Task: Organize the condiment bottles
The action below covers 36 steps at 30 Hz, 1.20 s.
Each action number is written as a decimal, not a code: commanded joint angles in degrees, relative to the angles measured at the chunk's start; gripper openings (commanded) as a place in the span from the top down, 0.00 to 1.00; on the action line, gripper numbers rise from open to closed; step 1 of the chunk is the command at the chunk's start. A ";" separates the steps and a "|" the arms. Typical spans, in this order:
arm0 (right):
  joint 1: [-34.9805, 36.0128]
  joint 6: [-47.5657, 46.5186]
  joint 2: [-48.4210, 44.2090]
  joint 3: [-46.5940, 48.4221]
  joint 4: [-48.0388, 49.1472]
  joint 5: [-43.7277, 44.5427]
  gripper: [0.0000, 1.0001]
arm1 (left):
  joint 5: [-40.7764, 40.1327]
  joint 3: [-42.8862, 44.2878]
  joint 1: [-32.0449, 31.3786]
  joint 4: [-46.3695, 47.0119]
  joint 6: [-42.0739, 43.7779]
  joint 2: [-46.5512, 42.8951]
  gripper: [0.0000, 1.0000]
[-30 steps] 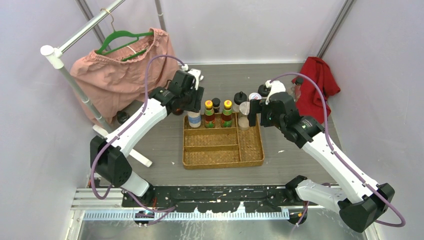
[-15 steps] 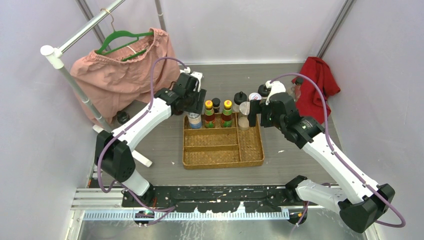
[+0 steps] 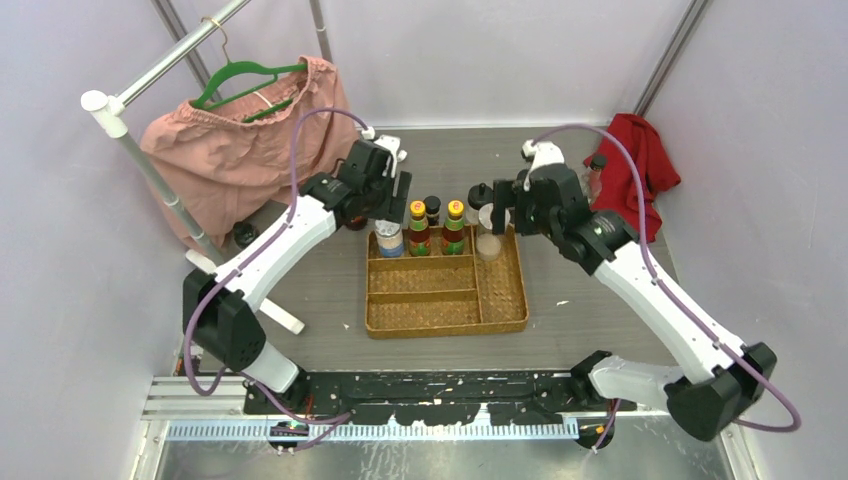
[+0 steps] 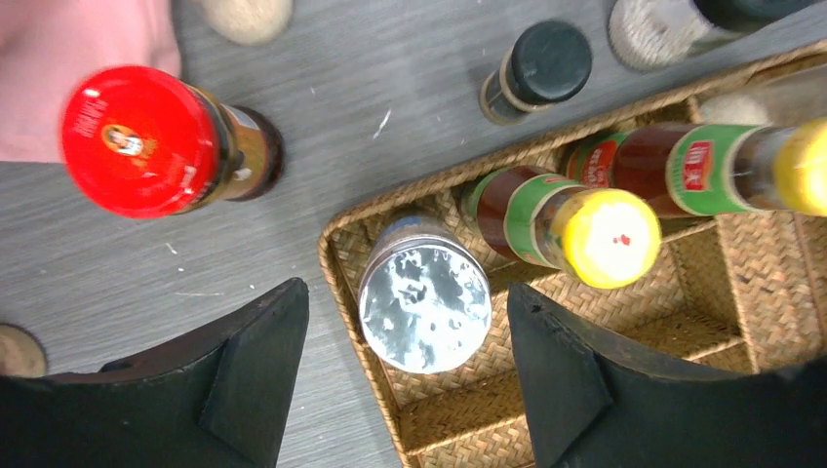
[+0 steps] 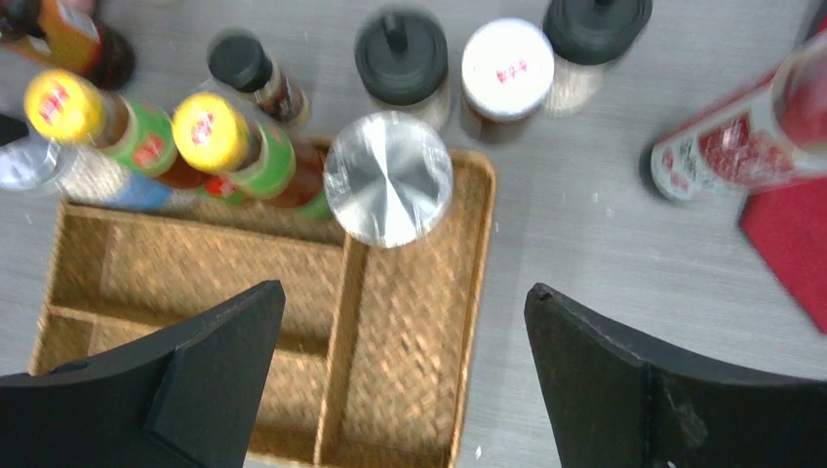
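Note:
The tan woven tray [image 3: 446, 300] holds a silver-lidded shaker [image 4: 425, 305], two yellow-capped sauce bottles [image 4: 611, 238] [image 4: 807, 166] and a clear silver-lidded shaker [image 5: 388, 178] along its far row. My left gripper [image 4: 405, 351] is open, directly above the silver-lidded shaker and not touching it. A red-capped bottle [image 4: 141, 141] and a black-capped bottle [image 4: 546, 63] stand on the table behind the tray. My right gripper [image 5: 405, 331] is open and empty above the tray's right compartment. Two black-lidded jars [image 5: 401, 54] [image 5: 596, 24] and a white-lidded jar [image 5: 506, 68] stand behind it.
A red-labelled bottle [image 5: 731, 146] stands by the red cloth [image 3: 632, 170] at back right. A pink garment [image 3: 240, 140] hangs on a rack [image 3: 130, 150] at back left. A small dark cap [image 3: 243, 234] lies left of the tray.
My right gripper has moved back and up from beside the clear shaker toward the jars behind the tray. My left gripper has barely shifted above the silver-lidded shaker.

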 commanded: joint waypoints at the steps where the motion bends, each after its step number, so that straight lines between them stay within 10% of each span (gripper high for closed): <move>1: -1.87 -2.18 6.86 11.71 3.05 2.22 0.00 | -2.12 6.40 -0.20 -2.57 0.65 -5.97 0.23; 18: -7.09 -7.14 38.51 40.47 -11.41 -8.80 0.00 | -2.85 3.97 -0.22 -5.39 1.60 -10.48 0.17; 36: -7.69 -7.73 47.75 37.97 -10.66 -11.88 0.00 | -2.83 1.85 -0.10 -5.50 2.26 -12.45 0.18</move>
